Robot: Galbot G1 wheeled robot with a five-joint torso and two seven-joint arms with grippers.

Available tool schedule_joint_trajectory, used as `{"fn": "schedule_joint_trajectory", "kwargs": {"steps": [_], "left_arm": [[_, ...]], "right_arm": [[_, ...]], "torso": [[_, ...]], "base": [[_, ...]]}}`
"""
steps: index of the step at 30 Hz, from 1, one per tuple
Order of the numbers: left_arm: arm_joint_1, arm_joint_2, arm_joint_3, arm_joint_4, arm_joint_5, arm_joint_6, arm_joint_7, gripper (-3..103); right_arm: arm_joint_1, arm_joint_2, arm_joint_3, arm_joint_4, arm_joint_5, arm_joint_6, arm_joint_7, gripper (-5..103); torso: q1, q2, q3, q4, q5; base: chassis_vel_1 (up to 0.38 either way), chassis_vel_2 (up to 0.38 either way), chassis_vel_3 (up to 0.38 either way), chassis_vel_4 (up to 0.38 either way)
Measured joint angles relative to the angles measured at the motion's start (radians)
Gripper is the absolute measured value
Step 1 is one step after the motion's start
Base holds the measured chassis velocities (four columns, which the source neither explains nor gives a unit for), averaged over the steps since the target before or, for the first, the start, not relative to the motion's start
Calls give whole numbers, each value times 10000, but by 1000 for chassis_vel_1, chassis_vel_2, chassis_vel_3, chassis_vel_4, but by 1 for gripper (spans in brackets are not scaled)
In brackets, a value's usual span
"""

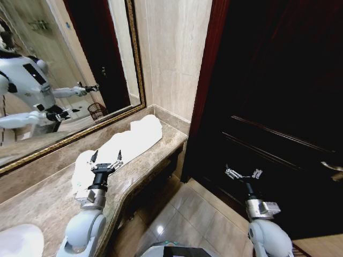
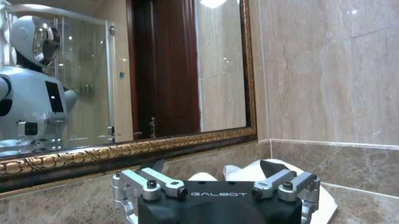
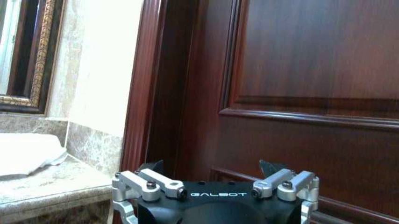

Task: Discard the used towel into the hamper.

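Observation:
The used towel (image 1: 128, 142) is white and lies crumpled in a long strip on the marble counter (image 1: 43, 203). My left gripper (image 1: 106, 158) hovers open just above the towel's near end, with nothing between its fingers. In the left wrist view the towel (image 2: 249, 171) shows just beyond the open left gripper (image 2: 212, 167). The hamper (image 1: 97, 111) appears as a small dark basket reflected in the mirror. My right gripper (image 1: 244, 173) hangs open and empty off the counter, in front of the dark door. The right wrist view shows it (image 3: 212, 165) facing that door, with the towel (image 3: 25, 154) off to one side.
A gold-framed mirror (image 1: 69, 140) runs along the back of the counter and reflects the robot. A tiled wall closes the counter's far end. The dark wooden door (image 1: 278, 107) with a handle (image 1: 333, 167) stands to the right. Tiled floor (image 1: 198, 214) lies below between counter and door.

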Motion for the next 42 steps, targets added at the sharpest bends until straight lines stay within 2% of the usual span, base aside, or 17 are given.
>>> {"fn": "schedule_joint_trajectory", "kwargs": {"steps": [7,11,14,15,17,18,21,25,28,32,36,39,42], "left_arm": [[-193,226,16,108,-23,273,-340,100],[-619,524,82,228,-386,704,-610,100],[-1261,795,470,340,-871,1445,-1365,100],[-1261,795,470,340,-871,1445,-1365,100],[-1673,975,777,414,-1129,1950,-1862,100],[-1673,975,777,414,-1129,1950,-1862,100],[-1819,1083,918,367,-1445,2511,-2306,100],[-1986,1193,1181,441,-1643,2783,-2551,100],[-2348,1431,1708,659,-1968,3216,-2915,100],[-2762,1738,2159,974,-2177,3457,-3167,100],[-3223,1983,2499,1341,-2476,3751,-3626,100],[-3650,2089,2730,1554,-3076,4292,-4433,100],[-4014,2290,2858,1734,-3251,4450,-4663,100]], "right_arm": [[-68,74,35,-29,-25,157,-84,100],[-167,136,33,49,-73,174,-224,100],[-174,138,20,49,-107,208,-250,100],[-174,138,20,49,-107,208,-250,100],[-158,100,-45,49,-106,172,-250,100],[-158,100,-45,49,-106,172,-250,100],[29,-106,-416,-1,-150,-29,-252,100],[24,-145,-542,-36,-195,-76,-251,100],[4,-239,-705,-75,-228,-147,-232,100],[42,-357,-743,-123,-152,-253,-191,100],[110,-401,-758,-146,-129,-305,-155,100],[69,-343,-812,-177,-172,-307,-150,100],[47,-327,-834,-207,-209,-304,-150,100]], "torso": [[0,0,0,0,-1],[0,0,0,0,-1],[0,0,0,0,-1],[0,0,0,0,-1],[1,0,0,-3,-1],[1,0,0,-3,-1],[2,0,1,2,1],[1,0,0,3,0],[1,0,1,1,-1],[1,0,1,0,-2],[2,-1,1,0,-2],[1,-1,1,0,-1],[1,0,0,0,-1]], "base": [[0,0,0,0],[0,0,0,0],[0,0,0,0],[0,0,0,0],[0,0,0,0],[0,0,0,0],[0,0,0,0],[0,0,0,0],[0,0,0,0],[0,0,0,0],[0,0,0,0],[0,0,0,0],[0,0,0,0]]}}
